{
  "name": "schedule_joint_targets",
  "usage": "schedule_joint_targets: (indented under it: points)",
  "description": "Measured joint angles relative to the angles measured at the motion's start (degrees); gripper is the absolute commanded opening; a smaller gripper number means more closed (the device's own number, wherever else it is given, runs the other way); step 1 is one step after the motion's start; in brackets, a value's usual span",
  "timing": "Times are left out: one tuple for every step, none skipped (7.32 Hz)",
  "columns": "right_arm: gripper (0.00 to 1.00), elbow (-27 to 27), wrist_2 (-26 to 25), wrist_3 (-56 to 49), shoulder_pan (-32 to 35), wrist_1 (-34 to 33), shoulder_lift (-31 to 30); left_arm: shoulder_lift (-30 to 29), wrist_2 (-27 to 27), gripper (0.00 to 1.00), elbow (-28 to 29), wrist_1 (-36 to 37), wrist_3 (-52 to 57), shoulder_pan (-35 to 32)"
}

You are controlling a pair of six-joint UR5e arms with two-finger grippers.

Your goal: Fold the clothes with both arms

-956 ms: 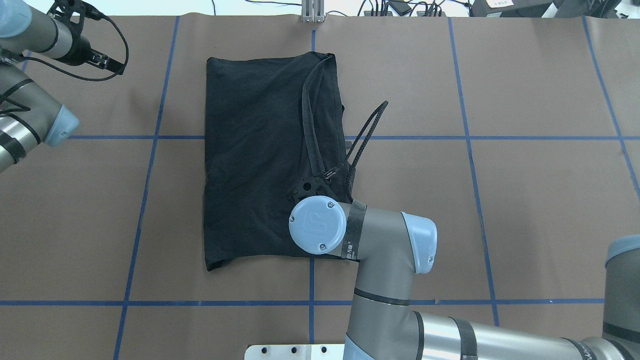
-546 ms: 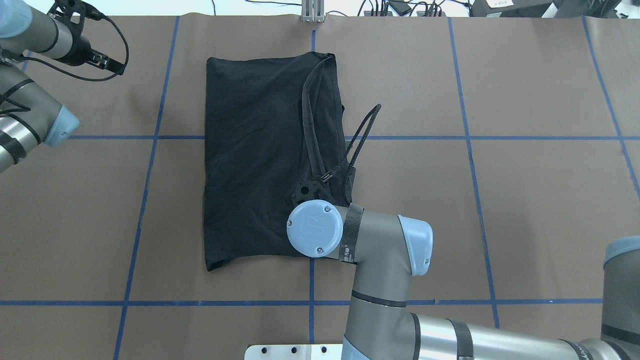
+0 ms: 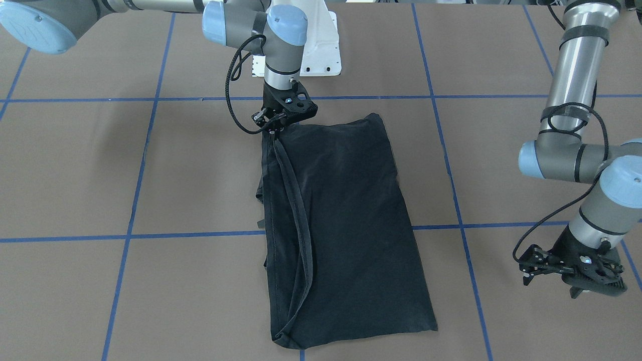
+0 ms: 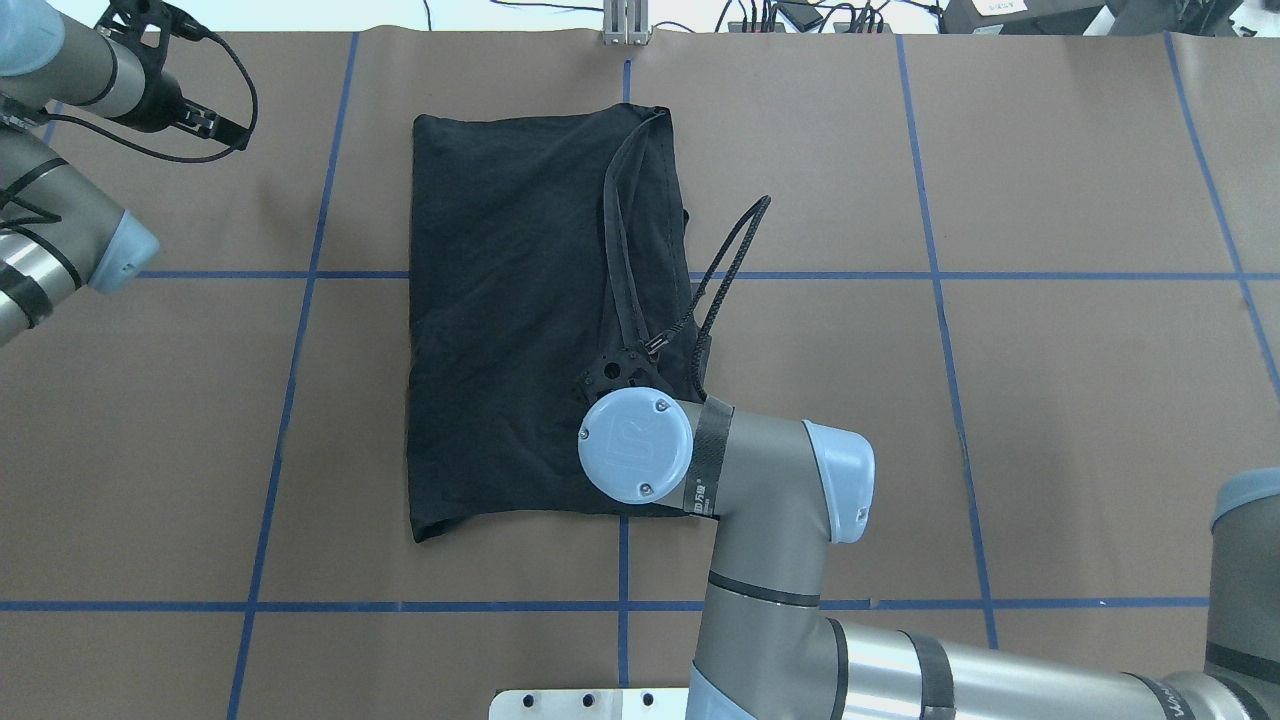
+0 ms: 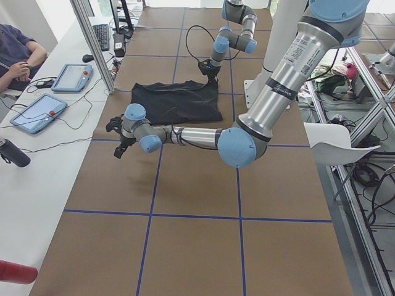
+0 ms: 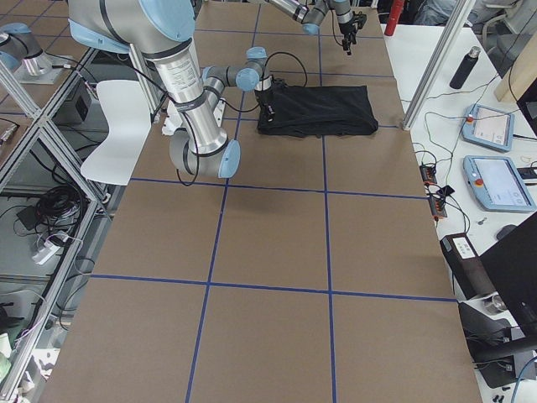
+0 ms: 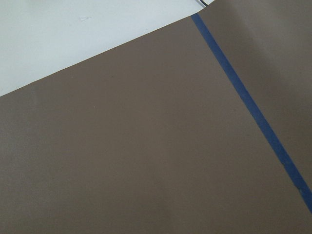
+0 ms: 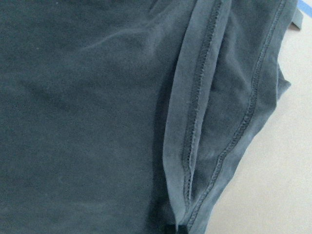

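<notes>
The black T-shirt [image 3: 351, 215] lies folded in a long rectangle on the brown table, graphic hidden; it also shows in the overhead view [image 4: 510, 320]. My right gripper [image 3: 273, 129] is shut on the shirt's hem strip [image 3: 293, 200] at the corner nearest the robot and holds it slightly raised and taut. In the overhead view my right wrist [image 4: 635, 445] covers the fingers. The right wrist view shows the stitched hem [image 8: 195, 122] close up. My left gripper [image 3: 577, 291] hangs over bare table far from the shirt; it is open.
The white pedestal base [image 3: 321, 50] stands just behind the shirt's near edge. A black cable loop [image 4: 730, 260] sticks out beside the shirt's right side. Blue tape lines [image 4: 300, 275] grid the table. An operator [image 5: 15, 55] and tablets sit beyond the far edge.
The right wrist shifted slightly left and toward the robot, then came back, cable loop swaying with it. The shirt and the left arm have not moved.
</notes>
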Motion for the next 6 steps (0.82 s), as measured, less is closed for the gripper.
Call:
schedule_joint_targets:
  points:
    - [0.00,1.4,0.1,0.2,0.1,0.0,-1.5,0.0,0.0,1.00,0.0,0.0,0.0,0.0]
    - [0.00,4.0,0.1,0.4,0.1,0.0,-4.1,-0.1,0.0,1.00,0.0,0.0,-0.1,0.0]
    - [0.00,7.1,0.2,1.0,-0.1,0.0,-7.4,-0.1,0.0,1.00,0.0,0.0,-0.1,0.0]
    - [0.49,9.4,0.3,2.8,-0.7,0.1,-10.1,-0.1,0.0,1.00,0.0,0.0,-0.1,0.0]
    - [0.99,10.4,0.3,5.5,-1.8,0.3,-11.6,-0.1,0.1,1.00,0.0,0.0,-0.1,0.0]
    - [1.00,10.6,0.3,7.7,-2.6,0.4,-12.0,-0.1,0.1,1.00,0.0,0.0,-0.1,0.0]
